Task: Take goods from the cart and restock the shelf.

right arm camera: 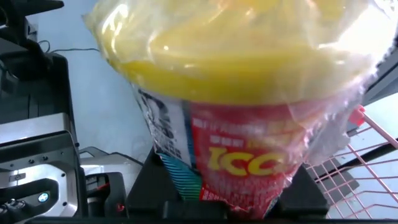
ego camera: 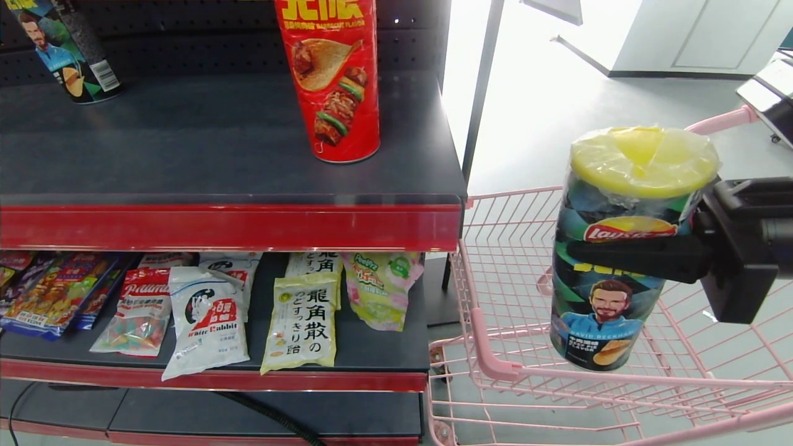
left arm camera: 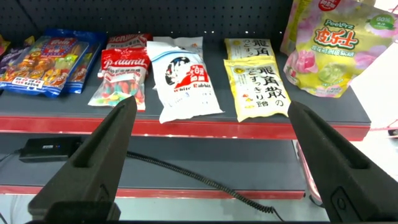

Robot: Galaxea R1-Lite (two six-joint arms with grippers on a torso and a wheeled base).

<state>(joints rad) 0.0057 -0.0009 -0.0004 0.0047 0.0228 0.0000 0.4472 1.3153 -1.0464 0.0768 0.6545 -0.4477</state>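
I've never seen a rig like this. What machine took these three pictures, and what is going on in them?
It is a two-armed robot on wheels, restocking a shop shelf. The big picture comes from a camera on its head, looking down at the shelves and a pink cart. The two smaller pictures come from cameras on its wrists. The right jaws are shut on a can with a yellow lid, held upright at the cart; the right wrist camera sees it from very close. The left jaws stand wide open and empty, facing the lower shelf, where candy bags lie flat. On the top shelf stand a red can and, far left, a dark can.
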